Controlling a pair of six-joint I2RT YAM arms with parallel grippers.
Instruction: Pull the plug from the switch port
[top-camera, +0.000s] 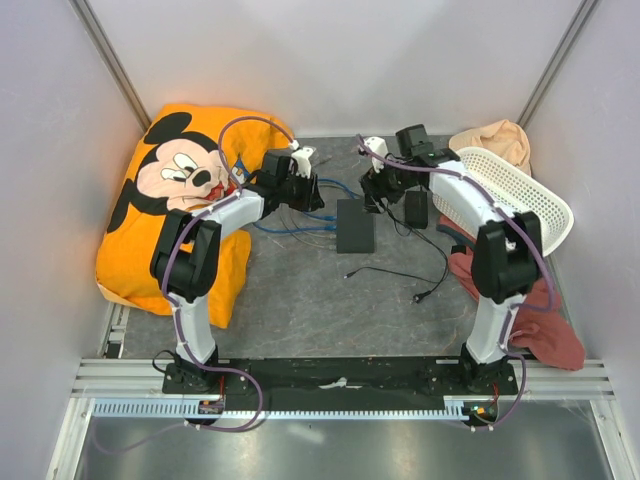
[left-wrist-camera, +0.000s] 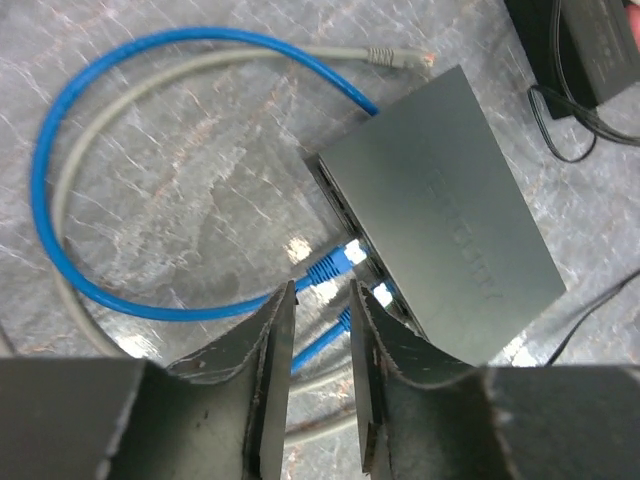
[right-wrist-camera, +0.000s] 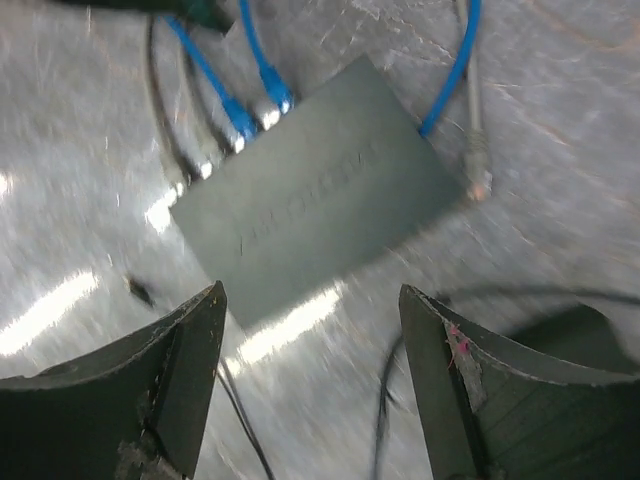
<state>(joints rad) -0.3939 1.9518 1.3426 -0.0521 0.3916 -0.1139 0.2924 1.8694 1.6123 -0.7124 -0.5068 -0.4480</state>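
Centrally in the top view, the flat black switch (top-camera: 355, 226) is seen lying on the grey table (top-camera: 300, 300). In the left wrist view its row of ports is found along its lower-left edge. There the switch port (left-wrist-camera: 362, 258), near the middle of the frame, is filled by a blue plug (left-wrist-camera: 335, 264). A second blue plug (left-wrist-camera: 381, 293) is seated just beside it, to the lower right.

The left gripper (left-wrist-camera: 320, 350) is held at the bottom of that frame, near the ports, its fingers (left-wrist-camera: 270, 380) parted by only a narrow gap. A second blue cable (left-wrist-camera: 322, 345) is seen through the gap, but no grip on it can be made out. The right gripper (right-wrist-camera: 315, 370) is spread wide at the bottom of its own view, with nothing held.

A blue cable loop (left-wrist-camera: 55, 200) and a grey cable ending in a loose plug (left-wrist-camera: 395, 57) are spread toward the upper left. In the top view a power brick (top-camera: 416, 207) is set just right of the switch. An orange cloth (top-camera: 160, 200) is bunched at the left, a white basket (top-camera: 520, 200) at the right.
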